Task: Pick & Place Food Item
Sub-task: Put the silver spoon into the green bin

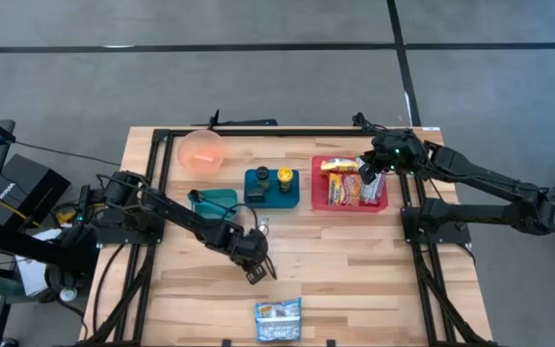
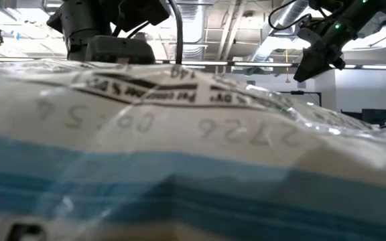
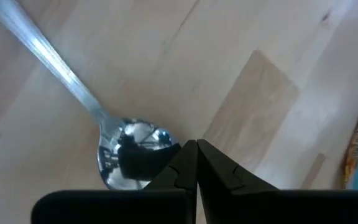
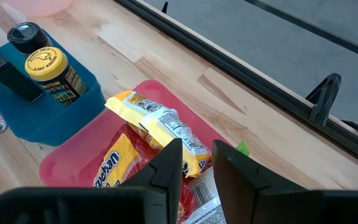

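Observation:
A metal spoon (image 3: 114,152) lies on the wooden table near its middle. My left gripper (image 3: 196,148) (image 1: 255,272) points down, shut, with its tips at the edge of the spoon's bowl. Snack packets, one of them yellow (image 4: 157,121), lie in a red tray (image 1: 318,198) at the far right. My right gripper (image 4: 196,154) (image 1: 367,178) hangs open above those packets with nothing between its fingers. A blue-and-white food bag (image 1: 278,320) lies flat at the table's near edge and fills the low view (image 2: 193,167). My left gripper's shut fingertips come from above, slanting down, and stand at the rim of the spoon's bowl (image 3: 166,138). I cannot tell whether they touch it. The spoon lies flat on the table.
A blue tray (image 1: 258,198) with a yellow-lidded jar (image 4: 50,70) and a dark bottle stands at the far middle. Left of it are a teal container (image 1: 215,200) and a pink bowl (image 1: 200,151). A black frame rail (image 4: 241,68) runs along the far edge.

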Motion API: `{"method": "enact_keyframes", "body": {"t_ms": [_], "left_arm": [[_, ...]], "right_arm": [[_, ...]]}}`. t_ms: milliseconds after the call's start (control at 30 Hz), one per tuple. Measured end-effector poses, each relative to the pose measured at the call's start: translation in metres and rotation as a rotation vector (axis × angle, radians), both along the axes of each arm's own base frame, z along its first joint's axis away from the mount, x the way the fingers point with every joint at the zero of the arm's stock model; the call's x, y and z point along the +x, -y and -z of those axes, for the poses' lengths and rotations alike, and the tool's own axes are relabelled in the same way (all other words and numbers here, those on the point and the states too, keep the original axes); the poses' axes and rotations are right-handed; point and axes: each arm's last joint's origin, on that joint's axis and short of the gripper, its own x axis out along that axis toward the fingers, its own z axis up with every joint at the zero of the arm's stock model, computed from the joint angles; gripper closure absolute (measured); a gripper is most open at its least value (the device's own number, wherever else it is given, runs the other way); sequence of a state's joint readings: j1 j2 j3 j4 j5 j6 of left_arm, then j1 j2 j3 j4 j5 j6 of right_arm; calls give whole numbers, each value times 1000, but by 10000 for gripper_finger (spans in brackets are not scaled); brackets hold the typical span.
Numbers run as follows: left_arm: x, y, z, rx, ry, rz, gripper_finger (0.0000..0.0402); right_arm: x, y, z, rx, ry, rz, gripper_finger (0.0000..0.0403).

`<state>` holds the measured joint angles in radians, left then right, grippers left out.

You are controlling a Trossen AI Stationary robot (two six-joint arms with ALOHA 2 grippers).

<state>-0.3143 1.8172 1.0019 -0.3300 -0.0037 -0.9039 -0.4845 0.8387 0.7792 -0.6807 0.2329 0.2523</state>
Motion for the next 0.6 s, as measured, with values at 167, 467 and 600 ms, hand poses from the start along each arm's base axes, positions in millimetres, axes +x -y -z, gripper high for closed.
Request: {"method": "enact_keyframes", "body": {"t_ms": [167, 467, 600], "left_arm": [[-5, 3, -4, -45, -39, -50, 401], [-23, 9, -53, -56, 80, -110, 401], [-24, -4, -71, 21, 191, -249, 401]], "right_arm": [[0, 0, 0, 0, 0, 0, 320], [0, 0, 0, -1, 3, 0, 320], [0, 0, 0, -2, 6, 1, 320]]}}
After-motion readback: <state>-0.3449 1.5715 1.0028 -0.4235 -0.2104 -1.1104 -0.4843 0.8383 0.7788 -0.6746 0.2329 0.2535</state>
